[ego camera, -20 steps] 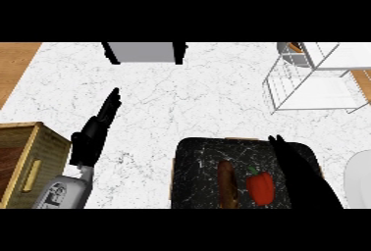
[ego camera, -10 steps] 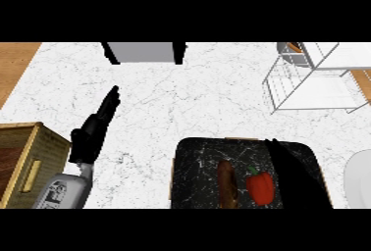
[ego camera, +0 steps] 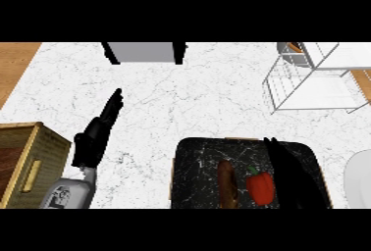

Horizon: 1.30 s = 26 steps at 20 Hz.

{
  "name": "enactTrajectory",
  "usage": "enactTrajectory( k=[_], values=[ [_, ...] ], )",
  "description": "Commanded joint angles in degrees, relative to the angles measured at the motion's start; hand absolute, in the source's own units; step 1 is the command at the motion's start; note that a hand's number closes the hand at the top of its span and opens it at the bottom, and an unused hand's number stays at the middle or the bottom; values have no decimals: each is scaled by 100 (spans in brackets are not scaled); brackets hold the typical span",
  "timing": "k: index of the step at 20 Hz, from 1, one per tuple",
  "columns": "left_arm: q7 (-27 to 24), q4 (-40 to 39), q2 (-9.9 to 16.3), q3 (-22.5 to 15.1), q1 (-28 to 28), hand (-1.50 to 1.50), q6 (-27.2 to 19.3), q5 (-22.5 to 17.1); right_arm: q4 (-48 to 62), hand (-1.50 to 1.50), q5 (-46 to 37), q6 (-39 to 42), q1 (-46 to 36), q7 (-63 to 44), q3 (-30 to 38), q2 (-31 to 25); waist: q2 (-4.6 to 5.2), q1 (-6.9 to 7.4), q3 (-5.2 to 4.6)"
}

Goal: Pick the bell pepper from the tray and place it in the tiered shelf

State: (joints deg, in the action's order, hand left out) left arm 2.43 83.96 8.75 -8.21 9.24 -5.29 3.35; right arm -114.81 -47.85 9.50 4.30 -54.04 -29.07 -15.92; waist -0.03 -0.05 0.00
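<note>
The tray (ego camera: 196, 162) and a white plate (ego camera: 360, 179) run off the view's edges.

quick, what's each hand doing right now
Left hand: open, holding nothing.
Right hand: open, fingers straight over the tray beside the pepper.

the desk (ego camera: 188, 108) looks like white marble with fine grey veins, smooth and matt. the tray (ego camera: 196, 162) is dark stone-like, black with pale cracks. the bell pepper (ego camera: 261, 187) has smooth red skin, faintly glossy. the tiered shelf (ego camera: 311, 81) is thin white wire, like metal. at the left a box (ego camera: 29, 162) looks like wood, with visible grain.
</note>
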Motion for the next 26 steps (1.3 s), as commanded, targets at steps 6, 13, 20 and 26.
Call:
enactTrajectory(
  k=[6,13,20,26],
  values=[
    [70,144,73,365,-49,0,382,9,619,-150,-336,-89,177,432,152,305,-1,4,0],
    [73,-9,-318,271,70,0,200,307,485,-150,-257,160,312,734,369,325,0,-6,0],
    [-206,-41,-292,407,-159,0,425,335,1329,150,-556,-67,143,1106,284,681,1,2,0],
    [209,-221,-402,500,439,0,287,405,1417,150,-1010,-202,340,1483,11,379,0,-16,0]
  ],
)
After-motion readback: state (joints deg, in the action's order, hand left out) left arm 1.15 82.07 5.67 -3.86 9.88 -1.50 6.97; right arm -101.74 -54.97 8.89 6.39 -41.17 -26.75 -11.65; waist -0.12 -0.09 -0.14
